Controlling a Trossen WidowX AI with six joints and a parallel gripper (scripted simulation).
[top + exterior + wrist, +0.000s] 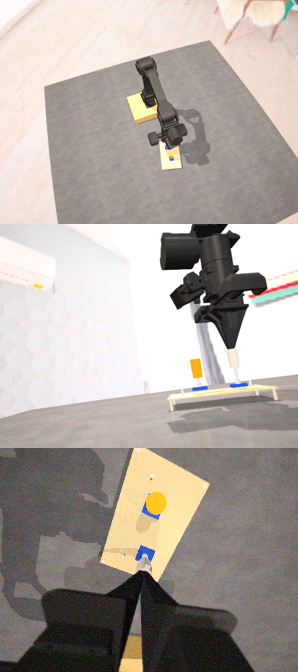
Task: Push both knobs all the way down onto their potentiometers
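The cream circuit board (166, 164) (179, 396) (182, 503) stands on short legs. The orange knob (171, 155) (196, 368) (156, 503) is upright on its shaft, with a short piece of shaft bare above its blue potentiometer (199, 388) (151, 513). The white knob (233, 358) (144, 565) stands high on its shaft, with a longer bare stretch above the other blue potentiometer (166, 147) (239, 385) (145, 553). My gripper (231, 348) (144, 574) is shut and empty, its tips at the top of the white knob, seemingly touching it. In the top view the arm hides the white knob.
The arm's yellow base block (141, 107) is behind the board. Thin white pins (182, 392) (151, 476) rise from the board near the potentiometers. The arm's shadow falls on the grey table top (99, 149) beside the board.
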